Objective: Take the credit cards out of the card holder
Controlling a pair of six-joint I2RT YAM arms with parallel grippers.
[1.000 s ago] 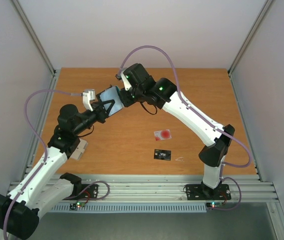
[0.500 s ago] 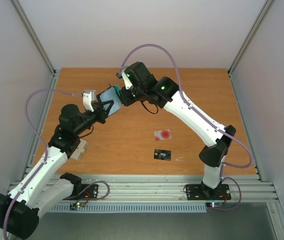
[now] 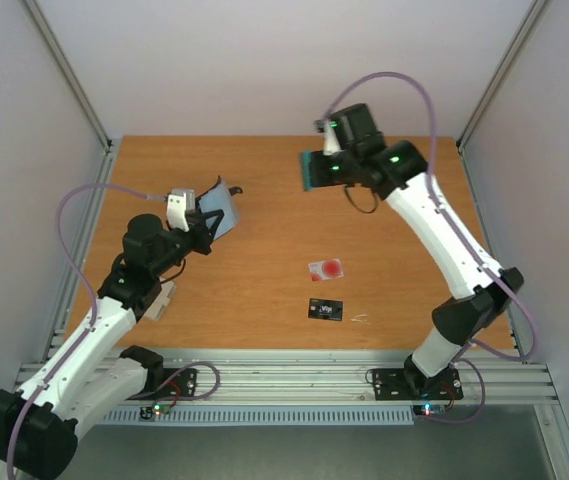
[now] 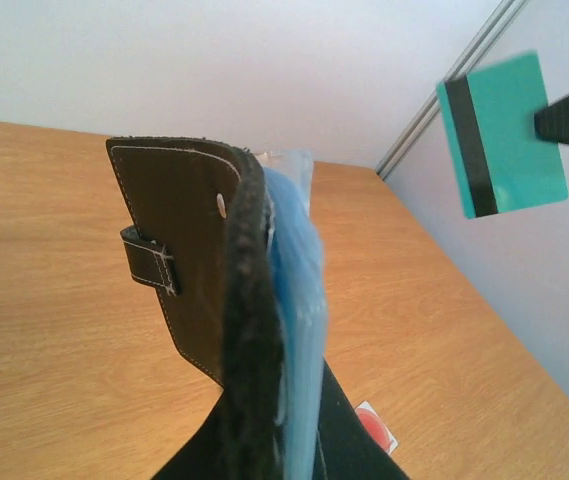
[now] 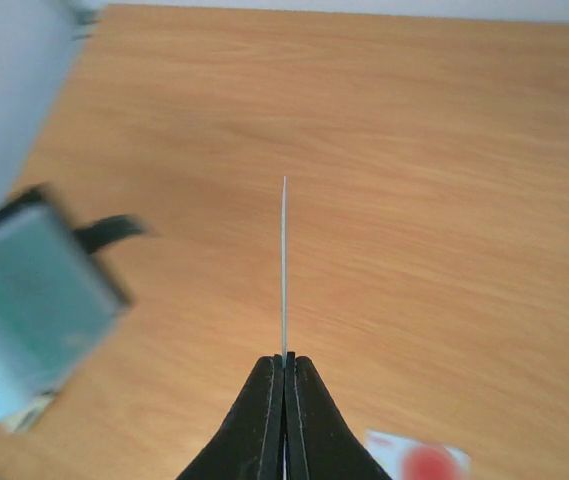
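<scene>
Overhead, the left gripper (image 3: 207, 216) is pinched narrow on the card holder (image 3: 220, 206) and holds it up off the table (image 3: 264, 290). The holder's pale blue inner face is turned away from the left arm and toward the right gripper (image 3: 316, 170). From the left wrist the card holder (image 4: 199, 260) stands upright in the jaws: a black stitched outer leaf with a small strap loop sits on the left, and blue and clear sleeves are packed against it on the right. Up and to the right of it, well apart, hangs a teal-green card (image 4: 509, 135) with a black stripe along its left edge, pinched at its right edge by the right gripper (image 4: 546, 118). In the top view that teal-green card (image 3: 309, 170) sticks out from the right gripper toward the left arm, clear of the table. The right wrist camera shows the right gripper (image 5: 284, 362) with its jaws pressed together on the card, seen edge-on as a thin pale line (image 5: 284, 260) running straight out ahead of the tips. The card holder is a blur well off to the left of them (image 5: 34, 290). Nearer the arm bases than the right gripper, a whitish card (image 3: 327, 268) with a red round spot lies flat on the wood. A black card (image 3: 326, 310) with small white print lies just beyond it, closer to the bases, and the two do not touch.
</scene>
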